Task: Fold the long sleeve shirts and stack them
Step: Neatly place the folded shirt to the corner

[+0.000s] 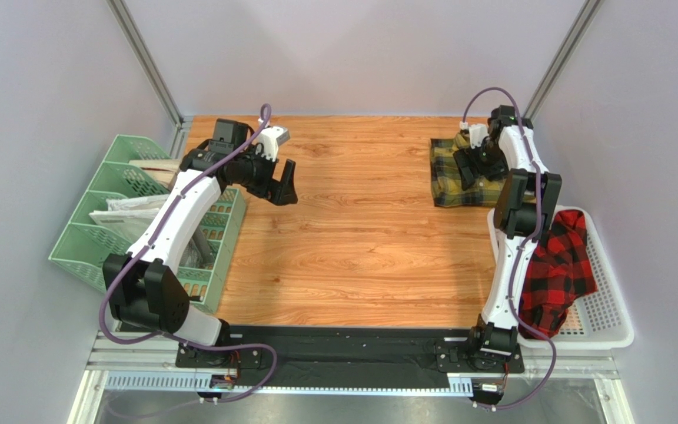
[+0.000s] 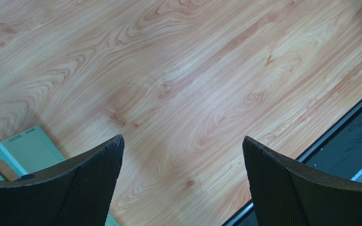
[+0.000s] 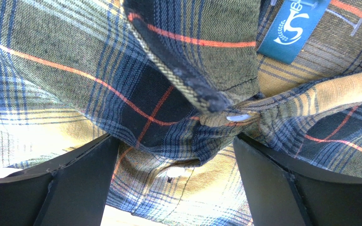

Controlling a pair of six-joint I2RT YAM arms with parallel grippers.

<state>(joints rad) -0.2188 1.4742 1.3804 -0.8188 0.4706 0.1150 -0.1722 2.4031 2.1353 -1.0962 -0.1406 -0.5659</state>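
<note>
In the upper right of the top view, the yellow-and-black plaid shirt (image 1: 450, 173) lies folded into a compact block on the wooden table (image 1: 360, 238). The right gripper (image 1: 473, 166) sits directly over it, pointing down onto its right half. In the right wrist view the same shirt (image 3: 74, 70) fills the frame. Its collar edge, a white button (image 3: 237, 117) and a blue neck label (image 3: 291, 28) lie just above the gap between the two black fingers (image 3: 74, 179). We see the right gripper (image 3: 176, 188) spread wide, its jaws straddling the button placket and holding nothing. Whether the fingertips press into the cloth, we cannot tell.

The red-and-black checked shirt (image 1: 559, 269) lies crumpled in the white perforated basket (image 1: 608, 309) at the right edge of the top view, below the folded shirt and partly behind the right arm.

The left gripper (image 1: 282, 187) hangs in the upper left of centre, well apart from both shirts and just beside a green slotted file rack (image 1: 113, 212). In the left wrist view its jaws also stand wide apart and empty over bare wood (image 2: 168, 70), and a corner of the rack (image 2: 27, 150) shows at the lower left.
</note>
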